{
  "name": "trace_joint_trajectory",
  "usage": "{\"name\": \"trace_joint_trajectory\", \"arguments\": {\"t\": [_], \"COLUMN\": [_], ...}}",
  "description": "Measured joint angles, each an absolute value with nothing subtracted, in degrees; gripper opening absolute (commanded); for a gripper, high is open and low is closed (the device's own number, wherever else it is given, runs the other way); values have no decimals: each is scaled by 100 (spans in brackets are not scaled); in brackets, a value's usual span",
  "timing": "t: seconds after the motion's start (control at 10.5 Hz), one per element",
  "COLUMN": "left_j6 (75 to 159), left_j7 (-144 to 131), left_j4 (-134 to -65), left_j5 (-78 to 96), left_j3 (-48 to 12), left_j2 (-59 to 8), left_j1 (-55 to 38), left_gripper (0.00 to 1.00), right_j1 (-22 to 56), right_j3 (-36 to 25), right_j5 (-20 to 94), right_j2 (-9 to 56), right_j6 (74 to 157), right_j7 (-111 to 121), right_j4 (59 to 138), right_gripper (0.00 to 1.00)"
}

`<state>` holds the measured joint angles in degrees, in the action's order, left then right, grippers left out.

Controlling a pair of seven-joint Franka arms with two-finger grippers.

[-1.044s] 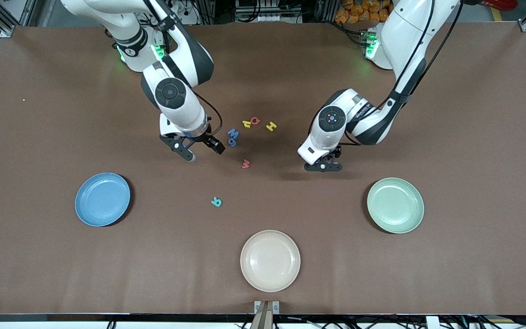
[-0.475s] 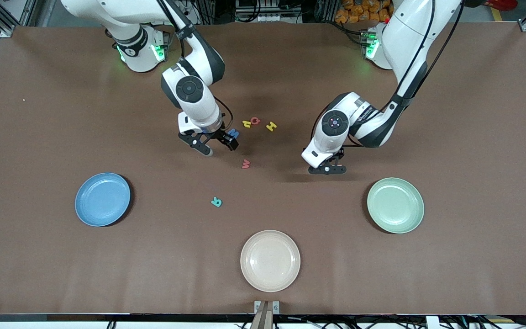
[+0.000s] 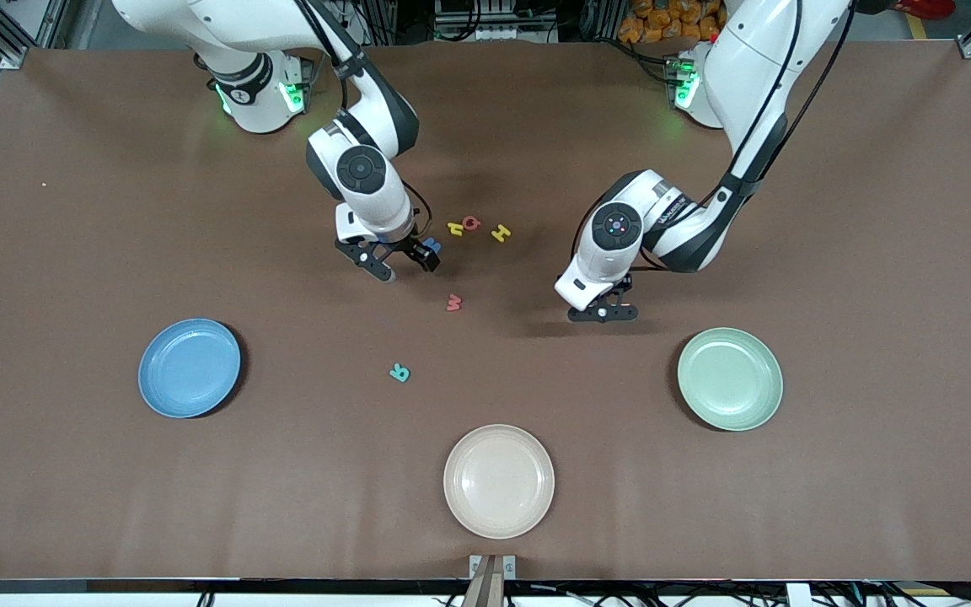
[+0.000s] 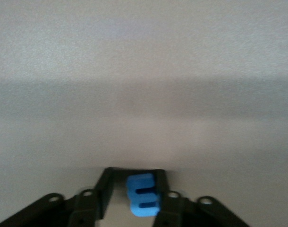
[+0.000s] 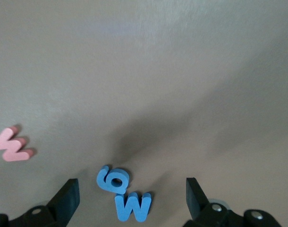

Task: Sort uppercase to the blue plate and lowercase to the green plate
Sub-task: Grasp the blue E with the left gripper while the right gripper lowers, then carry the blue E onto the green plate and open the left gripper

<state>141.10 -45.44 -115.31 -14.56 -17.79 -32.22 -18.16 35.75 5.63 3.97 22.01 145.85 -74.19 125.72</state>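
Read the table as a clock face from the front camera, with twelve at the robots' bases. The blue plate (image 3: pixel 189 367) sits at about eight o'clock, the green plate (image 3: pixel 730 378) at about four, and a cream plate (image 3: pixel 498 480) at six, nearest the camera. The left gripper (image 3: pixel 602 312) is down low over the table at three o'clock from the red w (image 3: pixel 453 302). It is closing on the blue m (image 4: pixel 144 194), which lies flat between its pads (only the left wrist view shows the letter). The right gripper (image 3: pixel 405 265) has its jaws spread wide and grips nothing. It hangs low over the blue W (image 5: pixel 133 206) and the blue g (image 5: pixel 113 178), which lie touching each other between the spread fingers (image 5: pixel 68 196) in its wrist view. The other loose letters lie just off the table's middle toward twelve: the yellow n (image 3: pixel 455 228) and red Q (image 3: pixel 471 222) are side by side, and the yellow H (image 3: pixel 500 233) is just beside them at three o'clock. The red w lies at six o'clock from that row. The teal R (image 3: pixel 399 372) lies alone at seven o'clock from the red w, between the blue plate and the cream one.
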Motion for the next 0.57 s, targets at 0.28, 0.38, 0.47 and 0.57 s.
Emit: {"name": "trace_joint_trajectory", "arguments": {"t": [0.28, 0.38, 0.47, 0.57], "left_j6": [14110, 14110, 14100, 14034], "left_j7": [-4580, -4580, -4568, -4449], "left_j4": [-11454, -11368, -11244, -11097], "left_j5": [-1456, -1456, -1458, -1464], "left_j3": [-1749, -1729, -1709, -1699], "left_j2": [-3228, -3224, -3205, -3156], "left_j1": [-1797, -1755, -1668, -1527], "left_gripper": [0, 0, 0, 0], "right_j1": [3902, 3947, 3952, 3953], "right_j3": [565, 565, 564, 563], "right_j5": [397, 397, 397, 397], "right_j2": [2539, 2599, 2627, 2642], "right_j6": [15076, 15125, 15129, 15129], "right_j7": [-7516, -7521, -7521, -7521], "right_j4": [12576, 12576, 12576, 12576], "right_gripper": [100, 100, 100, 100]}}
